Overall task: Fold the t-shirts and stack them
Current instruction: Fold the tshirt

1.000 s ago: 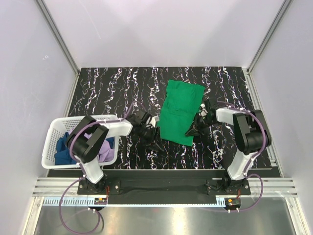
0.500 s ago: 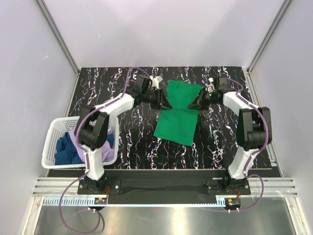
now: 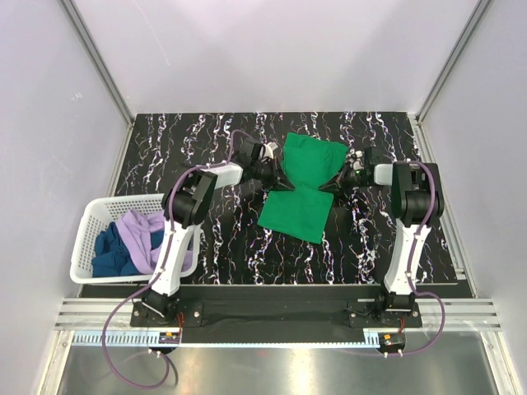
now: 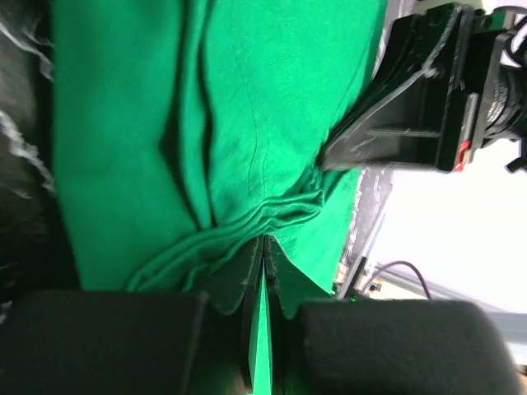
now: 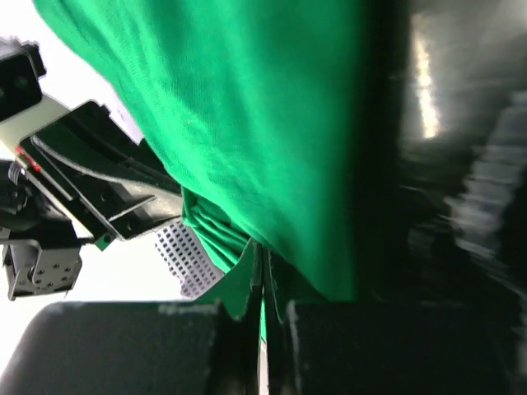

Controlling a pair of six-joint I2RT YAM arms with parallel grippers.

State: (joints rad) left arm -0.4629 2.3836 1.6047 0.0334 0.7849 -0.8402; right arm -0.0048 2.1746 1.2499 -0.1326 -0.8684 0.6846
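The bright green t-shirt (image 3: 303,185) lies on the black marbled table (image 3: 189,148) in the middle right. Its far part is raised and bunched between both grippers. My left gripper (image 3: 276,174) is shut on the shirt's left edge; the wrist view shows green cloth (image 4: 214,123) pinched between its jaws. My right gripper (image 3: 333,179) is shut on the shirt's right edge, with cloth (image 5: 247,107) in its jaws. The lilac t-shirt (image 3: 148,234) and the dark blue t-shirt (image 3: 107,253) lie crumpled in the white basket (image 3: 86,226).
The white lattice basket stands at the table's left front edge. White walls with metal rails (image 3: 99,62) close in the table on the left, back and right. Both arms reach across the table's middle toward the shirt.
Both grippers have moved toward the back and now pinch the shirt's sides near its middle. The shirt still lies about as long as before.
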